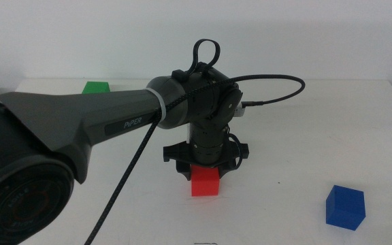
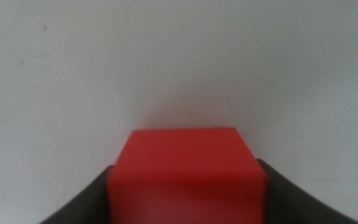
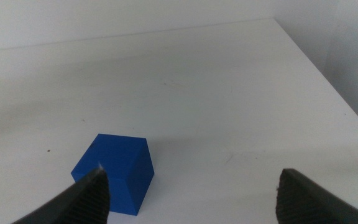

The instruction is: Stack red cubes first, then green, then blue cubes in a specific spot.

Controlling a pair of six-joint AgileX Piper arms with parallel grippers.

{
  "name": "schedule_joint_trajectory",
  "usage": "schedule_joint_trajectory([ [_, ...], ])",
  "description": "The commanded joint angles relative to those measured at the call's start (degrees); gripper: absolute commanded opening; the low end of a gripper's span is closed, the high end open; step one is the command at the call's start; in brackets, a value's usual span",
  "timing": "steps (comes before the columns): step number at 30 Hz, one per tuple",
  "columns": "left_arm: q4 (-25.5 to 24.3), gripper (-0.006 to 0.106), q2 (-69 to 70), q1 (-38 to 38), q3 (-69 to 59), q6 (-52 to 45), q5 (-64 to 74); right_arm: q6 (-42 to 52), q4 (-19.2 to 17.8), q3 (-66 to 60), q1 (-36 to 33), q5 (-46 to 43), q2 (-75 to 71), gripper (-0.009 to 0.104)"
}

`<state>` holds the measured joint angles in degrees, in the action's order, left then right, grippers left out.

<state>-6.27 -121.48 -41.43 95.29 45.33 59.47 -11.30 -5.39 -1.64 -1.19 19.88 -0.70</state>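
Observation:
The red cube (image 1: 205, 182) sits on the white table near the middle front. My left gripper (image 1: 205, 169) reaches down over it from the left. In the left wrist view the red cube (image 2: 187, 174) fills the gap between the two dark jaws, which press on both its sides. The green cube (image 1: 96, 87) lies at the back left, partly behind the left arm. The blue cube (image 1: 345, 206) lies at the front right. My right gripper (image 3: 191, 193) is open and empty above the table next to the blue cube (image 3: 114, 171), and is out of the middle view.
The left arm's thick grey body (image 1: 60, 129) covers the left part of the table. A black cable (image 1: 278, 85) loops from its wrist to the right. The table's right edge (image 3: 328, 81) runs well away from the blue cube.

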Motion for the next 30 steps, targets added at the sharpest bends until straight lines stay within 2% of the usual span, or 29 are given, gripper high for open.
schedule_joint_trajectory([
  [1, -0.14, 0.068, 3.55, -0.24, 1.08, 0.78, -0.29, 0.42, -0.71, 0.98, 0.44, -4.17, -1.15, 0.075],
  [9, 0.25, 0.079, 3.86, -0.24, 1.14, 0.52, -0.16, 0.42, -0.71, 0.98, 0.44, -4.17, -1.15, 0.075],
  [14, 0.9, 0.094, 8.77, 0.07, 1.14, -1.03, 1.94, 0.42, -0.71, 0.98, 0.44, -4.17, -1.15, 0.075],
  [18, -1.78, 0.094, 15.69, 1.82, 1.14, -1.24, 3.13, 0.42, -0.71, 0.98, 0.44, -4.17, -1.15, 0.075],
  [23, -6.51, 0.094, 20.9, 5.45, 1.14, -7.23, 4.77, 0.42, -0.71, 0.98, 0.44, -4.17, -1.15, 0.075],
  [26, -6.62, 0.094, 22.16, 9.66, 1.27, -9.82, 4.83, 0.42, -0.71, 0.98, 0.44, -4.17, -1.15, 0.075],
  [30, -5.0, 0.094, 21.81, 14.99, 1.63, -19.08, 3.08, 0.42, -0.71, 0.98, 0.44, -4.17, -1.15, 0.075],
])
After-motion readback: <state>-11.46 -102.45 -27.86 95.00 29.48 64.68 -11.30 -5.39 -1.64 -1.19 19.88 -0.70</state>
